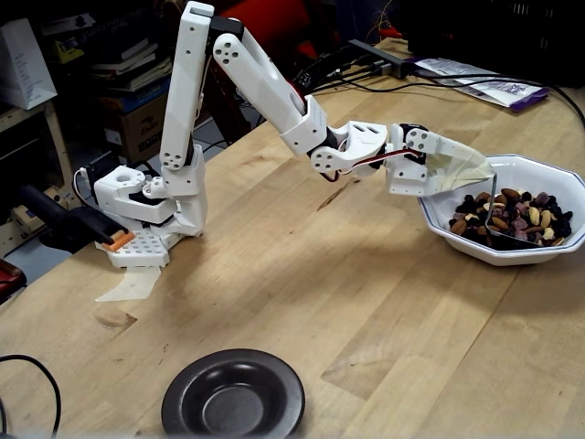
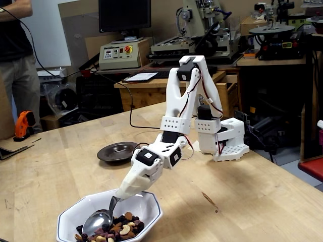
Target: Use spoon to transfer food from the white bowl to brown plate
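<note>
My gripper (image 2: 132, 187) clamped round taped handle of spoon (image 2: 98, 221), spoon's bowl dipped among food (image 1: 514, 218) inside white bowl (image 2: 70, 218). Brown plate (image 1: 233, 394) sits well apart on wooden table (image 1: 366, 293), nothing in it.

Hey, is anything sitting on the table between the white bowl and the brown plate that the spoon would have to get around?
Nothing visible. Bare wood lies between the bowl and the plate; the arm's base stands off to one side.

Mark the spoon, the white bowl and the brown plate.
Shiny silver metal spoon (image 2: 98, 222): fixed view, its oval bowl.
White octagonal ceramic bowl (image 1: 498, 252): fixed view, outer wall.
Round dark brown plate (image 1: 183, 381): fixed view, flat rim.
</note>
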Tool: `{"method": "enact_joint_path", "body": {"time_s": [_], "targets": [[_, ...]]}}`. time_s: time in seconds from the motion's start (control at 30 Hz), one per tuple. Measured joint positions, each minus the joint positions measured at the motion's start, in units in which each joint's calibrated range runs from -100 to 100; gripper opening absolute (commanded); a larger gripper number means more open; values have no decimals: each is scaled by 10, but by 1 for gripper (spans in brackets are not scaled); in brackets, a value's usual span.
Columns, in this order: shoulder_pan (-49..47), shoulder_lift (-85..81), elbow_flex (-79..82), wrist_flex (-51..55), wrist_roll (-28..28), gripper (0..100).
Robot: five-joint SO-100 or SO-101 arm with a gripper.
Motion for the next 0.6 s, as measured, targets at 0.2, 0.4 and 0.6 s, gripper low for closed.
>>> {"method": "enact_joint_path", "body": {"time_s": [0.2,0.4,0.6], "targets": [[0,0,0,0,0,4],[-5,0,0,0,0,4],[-40,0,-1,4,0,4]]}}
